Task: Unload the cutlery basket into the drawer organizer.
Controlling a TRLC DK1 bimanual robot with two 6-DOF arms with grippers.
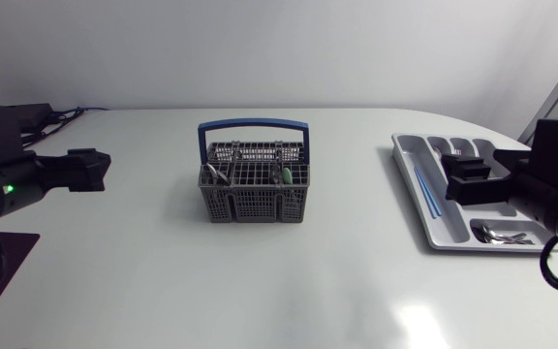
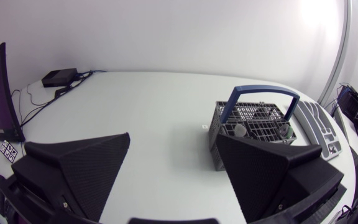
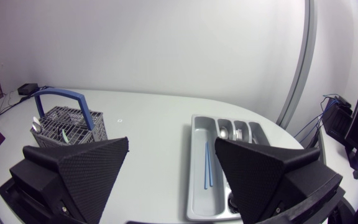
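Left hand (image 2: 173, 140) and right hand (image 3: 171, 142) both wide open, empty. Cutlery basket (image 1: 255, 184) sits mid-tabletop, drawer organizer (image 1: 407, 173) under my right arm. Risk: broad fingers snag the blue handle (image 1: 254, 125) or the mesh, and the basket slides or tips.

No legible text, label, number or sign anywhere

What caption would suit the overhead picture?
Cutlery basket mid-table, left gripper and right gripper open at either side, drawer organizer at right.
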